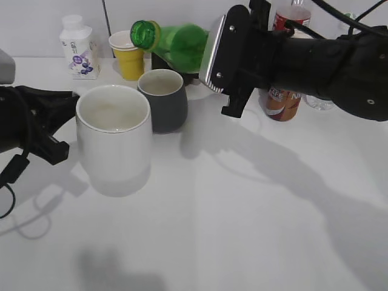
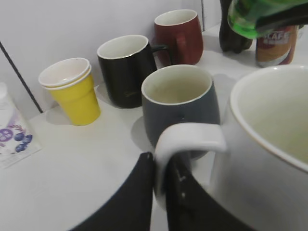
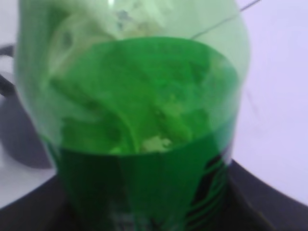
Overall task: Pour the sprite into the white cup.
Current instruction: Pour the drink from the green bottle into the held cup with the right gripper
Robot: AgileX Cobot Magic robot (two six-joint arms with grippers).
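Observation:
The white cup (image 1: 114, 139) is held up in the air at the left. Its rim (image 2: 269, 120) and handle (image 2: 190, 139) fill the left wrist view. My left gripper (image 2: 161, 166) is shut on the cup's handle; in the exterior view it sits at the cup's left (image 1: 63, 121). My right gripper (image 1: 227, 57) is shut on the sprite (image 1: 176, 42) and holds it tipped almost level in the air, its open mouth pointing left, above and behind the cups. The sprite (image 3: 139, 120) fills the right wrist view, and its end shows in the left wrist view (image 2: 250, 17).
A dark grey mug (image 1: 163, 100) stands right behind the white cup. Behind it are a yellow cup (image 1: 128, 56), a black mug (image 2: 126, 70), a red mug (image 2: 178, 36), a white carton (image 1: 79, 48), a drink can (image 1: 282, 100) and bottles at the back right.

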